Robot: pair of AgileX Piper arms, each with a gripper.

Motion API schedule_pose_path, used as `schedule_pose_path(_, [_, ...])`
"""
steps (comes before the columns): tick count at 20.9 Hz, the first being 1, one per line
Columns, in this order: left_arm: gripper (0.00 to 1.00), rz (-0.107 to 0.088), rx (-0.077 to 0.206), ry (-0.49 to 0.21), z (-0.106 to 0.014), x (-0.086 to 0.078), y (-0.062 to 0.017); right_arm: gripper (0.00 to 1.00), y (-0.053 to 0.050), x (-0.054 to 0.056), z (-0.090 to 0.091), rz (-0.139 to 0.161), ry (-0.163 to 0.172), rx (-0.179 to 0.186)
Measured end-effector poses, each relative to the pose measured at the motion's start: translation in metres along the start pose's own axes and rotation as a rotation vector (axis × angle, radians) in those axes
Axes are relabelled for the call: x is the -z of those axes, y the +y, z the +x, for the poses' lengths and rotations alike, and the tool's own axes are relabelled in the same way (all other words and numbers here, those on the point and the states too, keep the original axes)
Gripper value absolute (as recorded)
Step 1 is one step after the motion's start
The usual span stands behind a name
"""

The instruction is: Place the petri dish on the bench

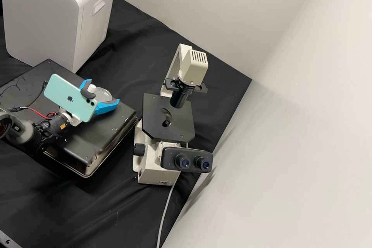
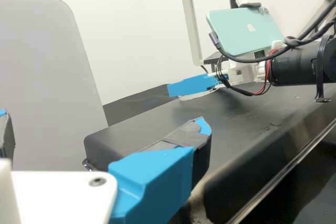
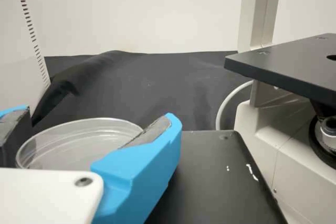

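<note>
Saw the petri dish clasped in the right gripper, with blue fingers on either side, at the far right corner of a flat black case. Noted a mint-green phone fixed on that arm's wrist. Found the case near the left edge of the bench, with a white box behind it at the far left corner. Spotted a cream microscope just beside the case, close to the right edge, with its grey cable trailing to the near edge.
</note>
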Motion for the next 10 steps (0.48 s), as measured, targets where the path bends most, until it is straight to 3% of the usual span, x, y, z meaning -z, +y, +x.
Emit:
schedule_pose_path(2, [1.0,-0.001,0.0,0.002,0.0,0.0001,0.0,0.0,0.0,0.0,0.0,0.0,0.0,0.0])
schedule_pose_path(3, [1.0,-0.001,0.0,0.002,0.0,0.0001,0.0,1.0,0.0,0.0,0.0,0.0,0.0,0.0])
schedule_pose_path(10, [1.0,-0.001,0.0,0.002,0.0,0.0001,0.0,1.0,0.0,0.0,0.0,-0.003,0.0,0.0])
